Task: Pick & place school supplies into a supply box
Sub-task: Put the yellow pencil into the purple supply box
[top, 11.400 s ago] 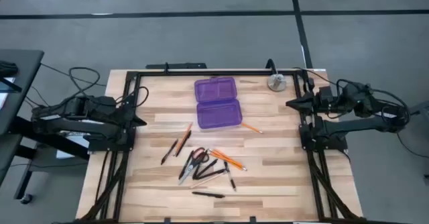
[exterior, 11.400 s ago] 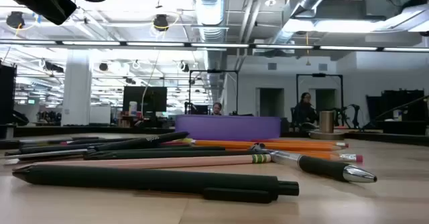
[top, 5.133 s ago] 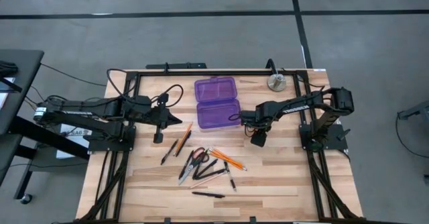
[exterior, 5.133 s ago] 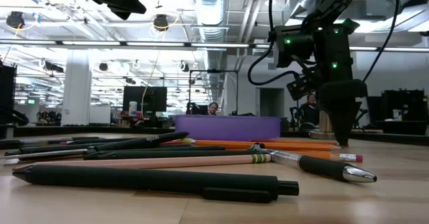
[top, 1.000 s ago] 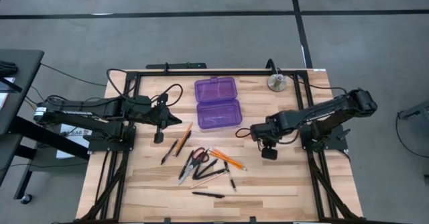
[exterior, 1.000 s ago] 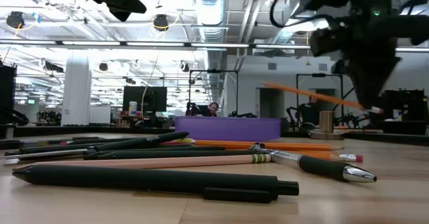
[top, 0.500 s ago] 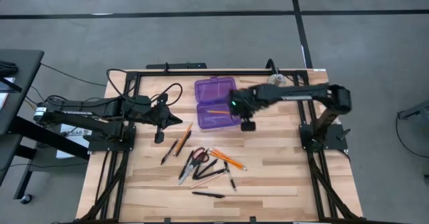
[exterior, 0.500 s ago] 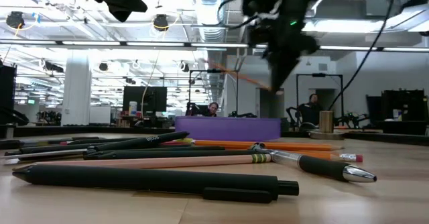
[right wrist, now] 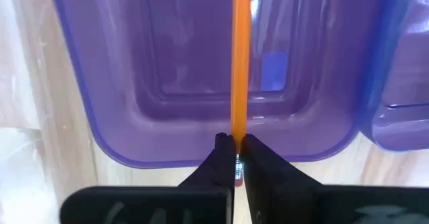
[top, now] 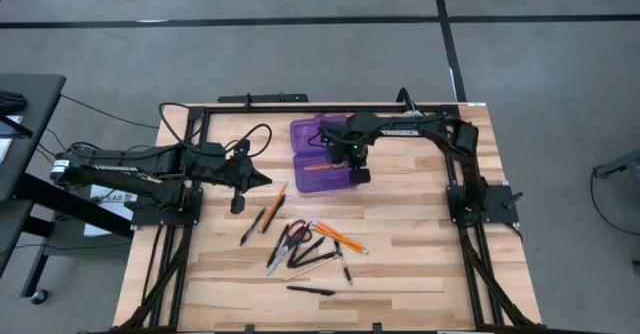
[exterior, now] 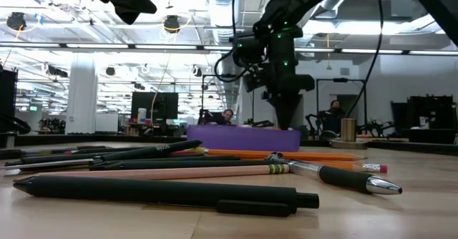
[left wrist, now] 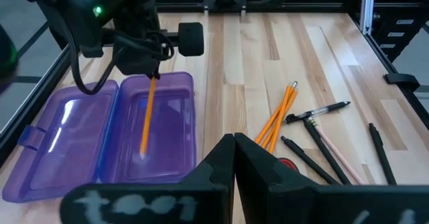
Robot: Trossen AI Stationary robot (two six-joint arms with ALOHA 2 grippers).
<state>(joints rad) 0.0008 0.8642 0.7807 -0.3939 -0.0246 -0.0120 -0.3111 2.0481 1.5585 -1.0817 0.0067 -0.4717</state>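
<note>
Spanning pale wood table (top: 420, 234), grey floor (top: 300, 64) around

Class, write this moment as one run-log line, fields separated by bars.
right pincer: shut on thin orange pencil | over open translucent purple plastic case | left pincer: shut, empty, waiting left of case

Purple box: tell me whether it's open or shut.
Open. The box lies with lid and tray side by side, insides up; the right claw holds a pencil over the tray.

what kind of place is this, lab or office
Most likely a robotics lab in an open industrial hall: exposed ceiling ducts, a bare grey floor and a framed wooden table.
</note>
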